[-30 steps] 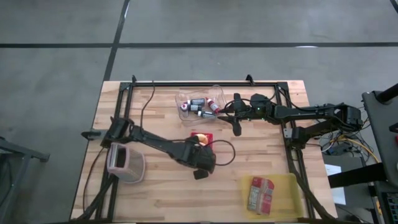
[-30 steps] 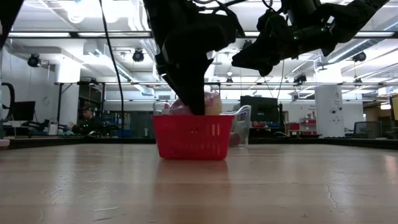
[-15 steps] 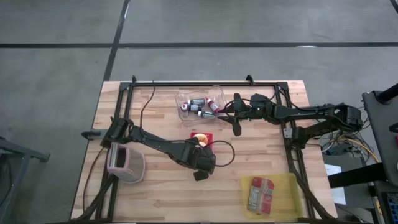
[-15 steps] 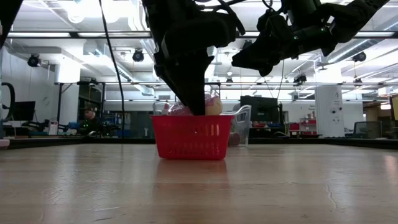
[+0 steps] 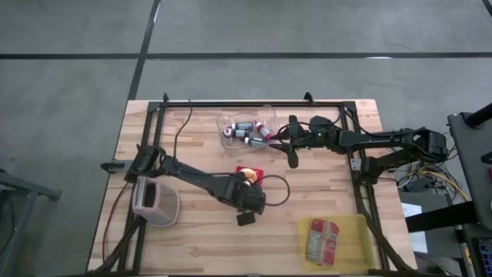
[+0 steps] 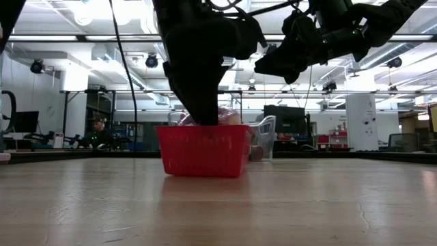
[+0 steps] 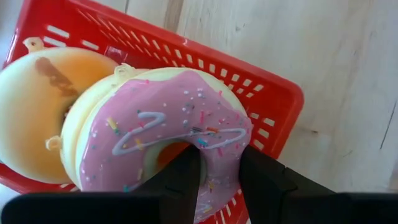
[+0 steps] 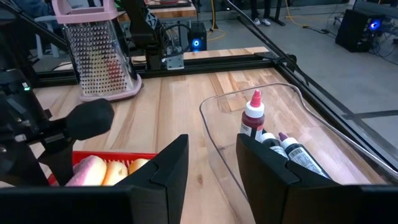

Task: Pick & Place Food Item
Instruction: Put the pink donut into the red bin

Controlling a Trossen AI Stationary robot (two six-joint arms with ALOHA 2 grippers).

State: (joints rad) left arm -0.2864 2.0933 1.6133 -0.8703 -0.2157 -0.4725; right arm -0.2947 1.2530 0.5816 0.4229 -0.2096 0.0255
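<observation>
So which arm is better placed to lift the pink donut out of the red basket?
Left. Its end effector is already in the red basket, fingers straddling the pink donut at its hole. The right end effector hangs beside the clear bin, away from the basket.

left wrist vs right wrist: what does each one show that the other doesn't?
Left wrist only: the pink-iced donut up close, its edge pinched between the left gripper fingers, with a plain glazed donut beside it.

Right wrist only: the clear tub holding small bottles, the pink-handled grater standing on the table, and the right gripper open and empty.

Both: the red basket with the donuts in it.
</observation>
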